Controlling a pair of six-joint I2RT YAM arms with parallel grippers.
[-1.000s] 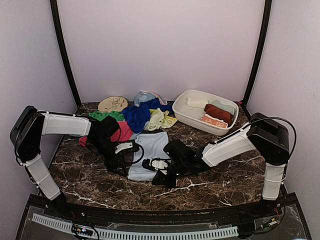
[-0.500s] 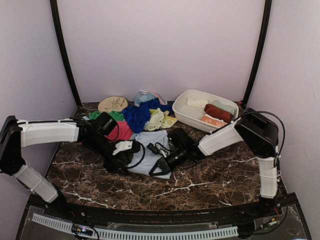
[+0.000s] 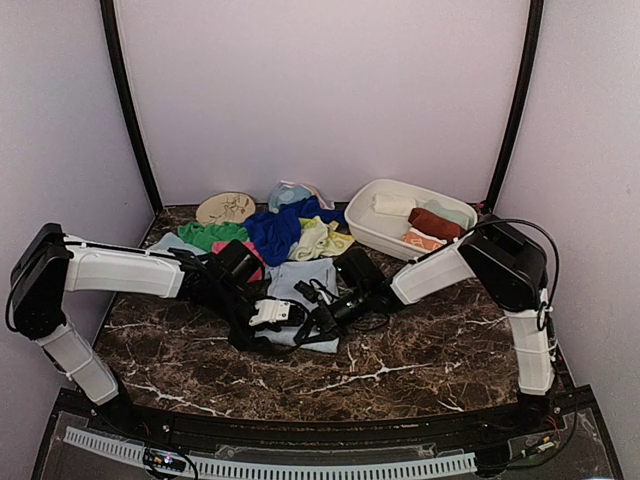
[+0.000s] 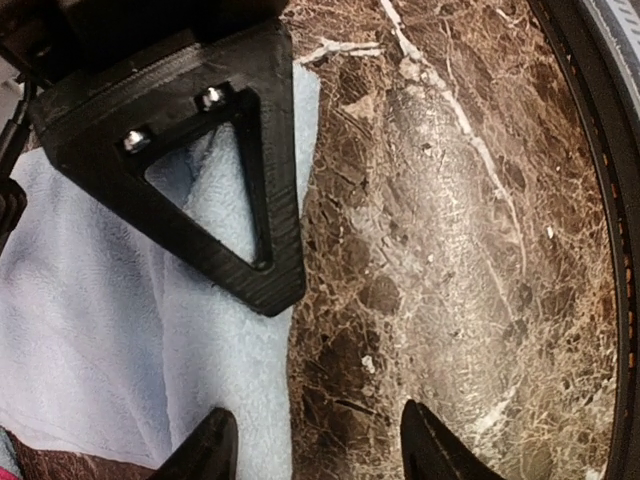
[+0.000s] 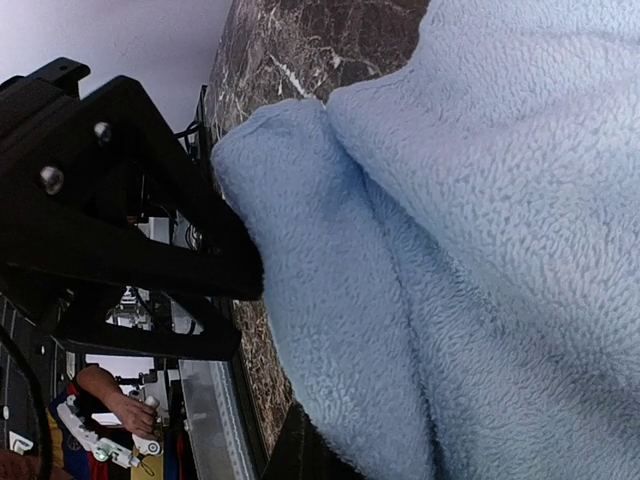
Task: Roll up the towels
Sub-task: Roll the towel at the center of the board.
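Marble tabletop [image 3: 430,370] carries the light blue towel [image 3: 305,280] at its middle. Within the last second the right gripper has pushed away from the near rail, so the cloth looks shorter and its near edge now lies doubled into a plump fold [image 5: 300,250]. The left gripper [image 4: 318,452] stands spread astride that edge. Whether the right gripper [image 3: 322,318] pinches the fold, I cannot tell. To my eye the roll is only begun.

1. The left arm [image 3: 120,272] and right arm [image 3: 440,275] have white shells on the long links and black housings at the joints.
2. A thin black cable [image 3: 510,221] arcs over the right arm's elbow.
3. The left end effector [image 4: 320,452] has dark, rounded fingertips.
4. A matte black finger [image 4: 278,200], shaped as an open triangular frame, carries two silver screws [image 4: 210,97].
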